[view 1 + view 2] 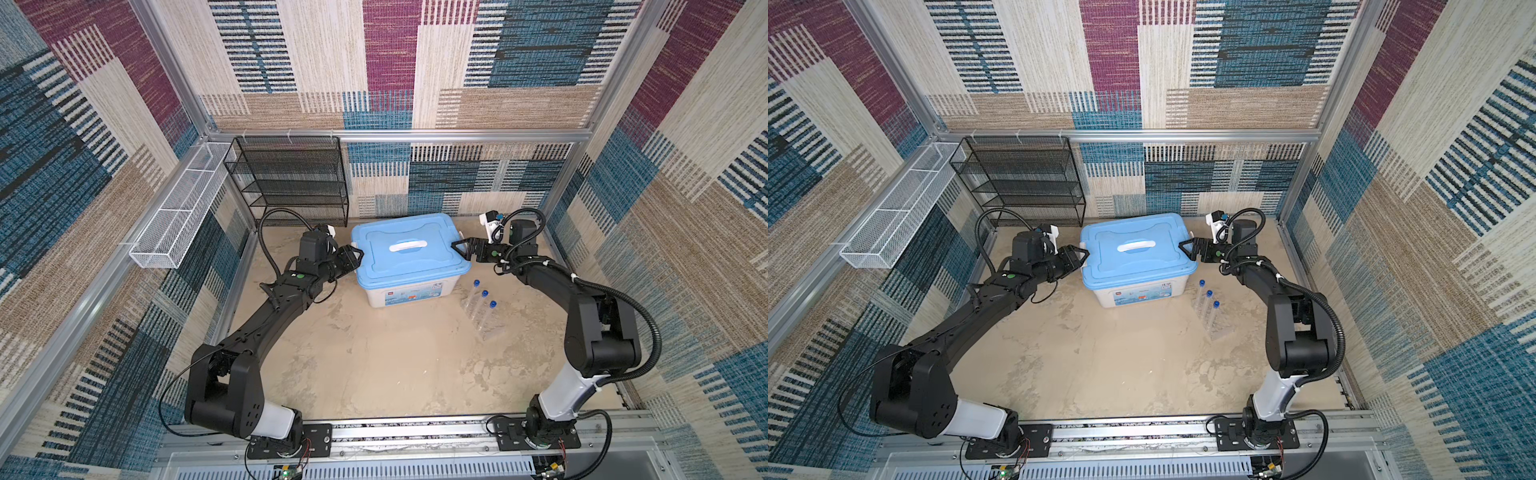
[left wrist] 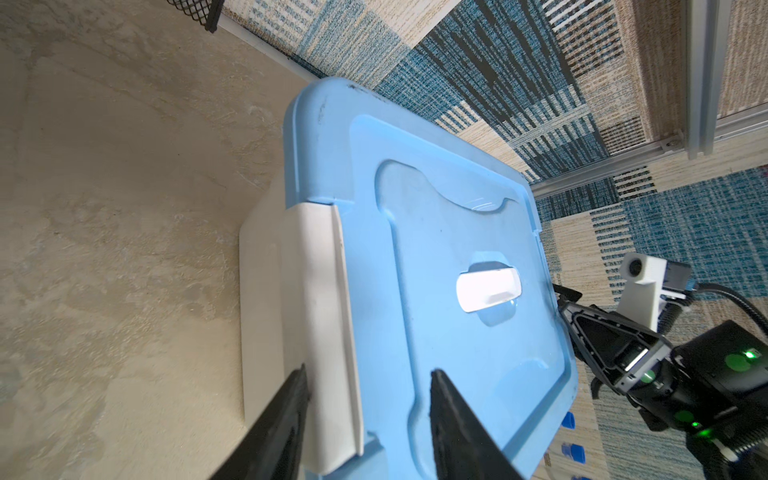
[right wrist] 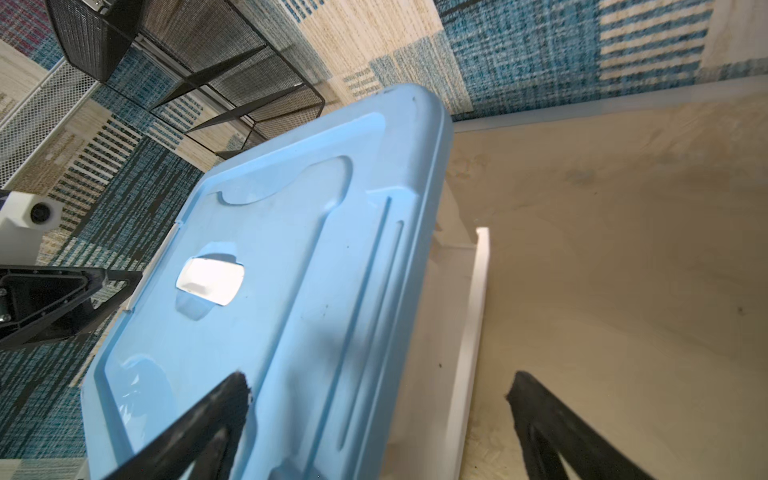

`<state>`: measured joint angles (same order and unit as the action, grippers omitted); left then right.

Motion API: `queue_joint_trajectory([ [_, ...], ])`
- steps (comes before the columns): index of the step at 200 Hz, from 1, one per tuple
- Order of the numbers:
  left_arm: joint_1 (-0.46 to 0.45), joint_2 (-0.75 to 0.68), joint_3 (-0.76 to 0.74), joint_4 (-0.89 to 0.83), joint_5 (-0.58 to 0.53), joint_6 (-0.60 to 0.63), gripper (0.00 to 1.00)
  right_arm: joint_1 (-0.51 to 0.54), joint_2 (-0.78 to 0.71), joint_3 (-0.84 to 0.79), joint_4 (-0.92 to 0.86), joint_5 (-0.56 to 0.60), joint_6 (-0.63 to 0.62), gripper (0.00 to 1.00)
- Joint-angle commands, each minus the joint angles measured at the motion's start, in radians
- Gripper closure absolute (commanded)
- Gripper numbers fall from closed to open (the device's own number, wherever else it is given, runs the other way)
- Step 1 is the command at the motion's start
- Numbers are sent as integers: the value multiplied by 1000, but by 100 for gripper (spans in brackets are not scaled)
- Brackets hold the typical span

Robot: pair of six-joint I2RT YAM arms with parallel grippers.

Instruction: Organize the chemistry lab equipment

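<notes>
Left gripper [image 2: 369, 388] straddles white latch [image 2: 316, 291] on blue lid [image 2: 436, 208], jaws half apart; grip unclear. Right gripper [image 3: 378, 390] gapes wide, empty, at opposite lid edge.

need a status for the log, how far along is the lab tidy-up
Barely begun. Done: the white latch by the open right gripper looks swung out. In hand: the open left gripper straddles the other white latch, flat against the blue plastic lid. Left: three clear blue-capped test tubes stand on the table, unsorted.
</notes>
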<state>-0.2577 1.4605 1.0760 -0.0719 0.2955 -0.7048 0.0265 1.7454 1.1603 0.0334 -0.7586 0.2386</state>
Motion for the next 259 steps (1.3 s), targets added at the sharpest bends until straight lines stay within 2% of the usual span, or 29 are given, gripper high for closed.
queue_joint_trajectory([
  [1, 0, 7, -4, 11, 16, 16, 50, 0, 20, 13, 45, -91, 35, 0],
  [43, 0, 16, -4, 24, 28, 11, 50, -3, 58, 25, 48, -137, 63, 1],
  [92, -2, 31, -5, 42, 40, 3, 51, -3, 36, 27, 61, -154, 88, 7],
  [130, -2, 44, -6, 53, 47, -5, 51, 0, 9, 39, 24, -112, 78, 11],
  [259, -3, 54, -11, 67, 53, -14, 51, 16, -14, 64, -20, -76, 47, 14],
])
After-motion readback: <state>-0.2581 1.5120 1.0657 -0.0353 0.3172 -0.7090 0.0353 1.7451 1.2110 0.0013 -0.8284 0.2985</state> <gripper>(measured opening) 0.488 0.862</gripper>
